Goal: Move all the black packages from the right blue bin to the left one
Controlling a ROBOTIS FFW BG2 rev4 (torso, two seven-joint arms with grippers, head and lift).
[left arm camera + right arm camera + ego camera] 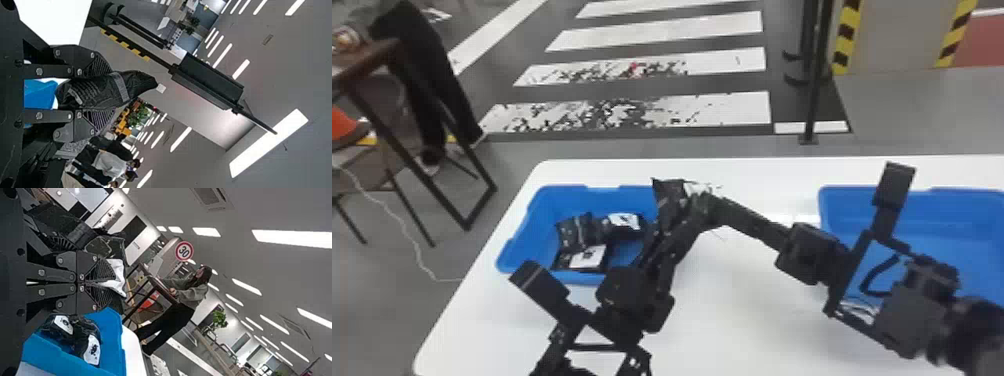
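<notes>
From my station I see a white table (742,300), broad white stripes (727,107) on the grey floor beyond, a black post (814,90), and a pale cable (407,231) at the left; the right wrist view shows me a round red-rimmed sign (184,251) and a green plant (220,319).

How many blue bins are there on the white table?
2. On the white table, the left blue bin stands on the robot's left, with black packages inside; the right blue bin stands on its right, partly covered by the right arm.
</notes>
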